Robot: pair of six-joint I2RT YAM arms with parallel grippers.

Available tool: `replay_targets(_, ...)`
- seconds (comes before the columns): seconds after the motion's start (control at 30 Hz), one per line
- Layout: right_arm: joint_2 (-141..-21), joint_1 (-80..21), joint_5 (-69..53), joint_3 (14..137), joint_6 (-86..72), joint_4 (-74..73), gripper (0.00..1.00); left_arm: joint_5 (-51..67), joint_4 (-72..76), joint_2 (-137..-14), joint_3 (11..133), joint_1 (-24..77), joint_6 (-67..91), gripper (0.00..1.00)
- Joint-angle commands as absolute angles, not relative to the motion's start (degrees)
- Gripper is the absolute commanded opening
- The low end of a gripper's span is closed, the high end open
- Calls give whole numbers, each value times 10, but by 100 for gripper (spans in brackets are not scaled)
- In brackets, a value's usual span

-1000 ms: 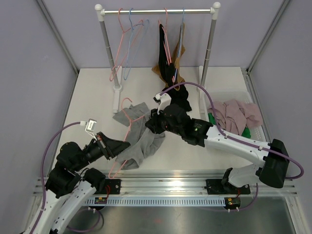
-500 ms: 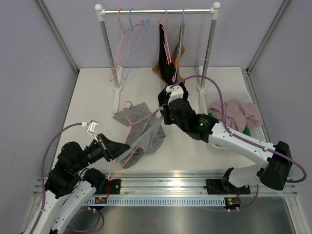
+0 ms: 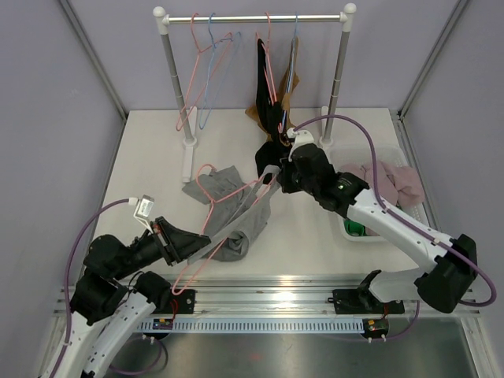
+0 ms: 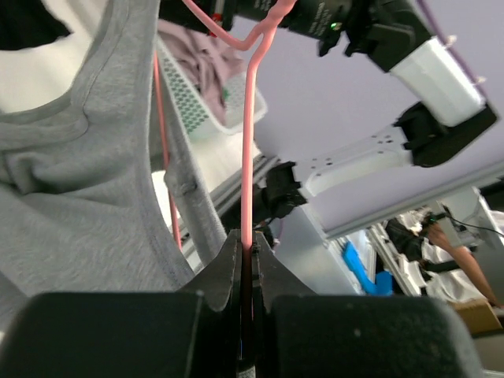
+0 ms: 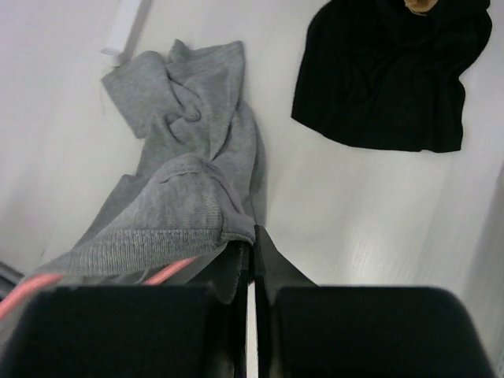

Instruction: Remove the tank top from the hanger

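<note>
A grey tank top hangs partly on a pink hanger above the table, stretched between my two arms. My left gripper is shut on the hanger's bar; the left wrist view shows the pink wire pinched between the jaws, with grey fabric to its left. My right gripper is shut on a strap of the tank top and holds it up to the right; in the right wrist view the grey hem sits in the closed jaws, with pink hanger wire beneath.
A clothes rail at the back carries empty pink and blue hangers and a black garment. The black cloth hangs over the table, also in the right wrist view. A white basket of pinkish clothes stands at the right.
My right gripper has moved right and toward the back, pulling the tank top strap taut away from the hanger. My left gripper has held the hanger and shifted slightly.
</note>
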State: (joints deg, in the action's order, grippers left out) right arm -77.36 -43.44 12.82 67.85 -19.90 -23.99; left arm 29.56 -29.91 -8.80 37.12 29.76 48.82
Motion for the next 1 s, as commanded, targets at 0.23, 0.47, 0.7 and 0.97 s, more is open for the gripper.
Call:
replay_targets(0.23,-628,-422,-113,643,-235,-195,0,349,15,-141,406,297,552,0)
replay_targets(0.47,-522,-422,36,640,-225,-259,0,363,-34,-238,436,298,502,0)
replay_targets(0.7,-555,-421,330,706,-161,-369,0,357,-128,-174,389,299,485,0)
replay_targets(0.97,-651,-393,310,710,-166,-348,0,415,-156,-129,396,299,519,0)
